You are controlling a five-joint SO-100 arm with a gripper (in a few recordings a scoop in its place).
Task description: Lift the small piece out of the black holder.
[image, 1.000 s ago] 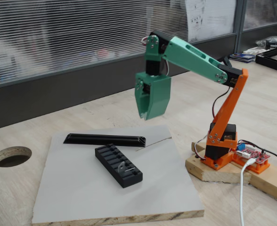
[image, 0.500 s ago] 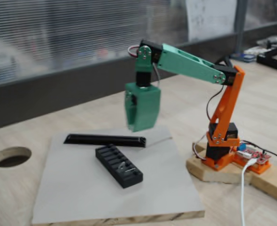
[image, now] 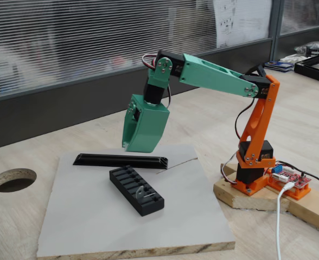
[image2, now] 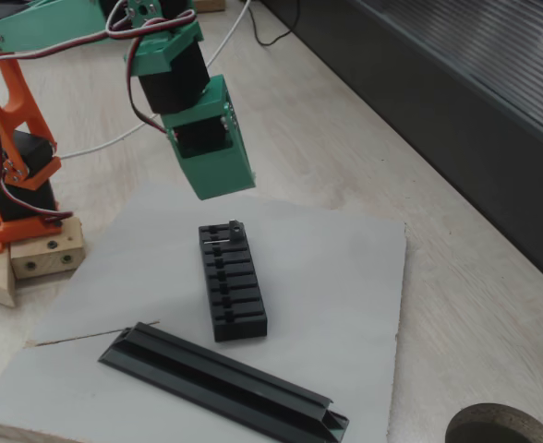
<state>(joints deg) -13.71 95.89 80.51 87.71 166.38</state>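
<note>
The black holder (image: 132, 187) (image2: 232, 286) lies on a grey board, its slots facing up. The small piece (image: 141, 192) (image2: 235, 227), a silvery tab, stands in a slot near one end of the holder. My green gripper (image: 129, 147) (image2: 218, 190) hangs in the air above the board, tilted, its tip well above the holder. In one fixed view its tip is close to the end that carries the piece. Its jaws look shut with nothing between them.
A long thin black bar (image: 120, 160) (image2: 221, 381) lies on the grey board (image: 94, 222) (image2: 345, 277) beside the holder. The orange arm base (image: 251, 173) (image2: 13, 185) stands on a wooden block. A round hole (image: 13, 179) (image2: 502, 426) is cut in the table.
The gripper has swung left over the board, tilting as it went. The holder, the piece and the bar have not moved.
</note>
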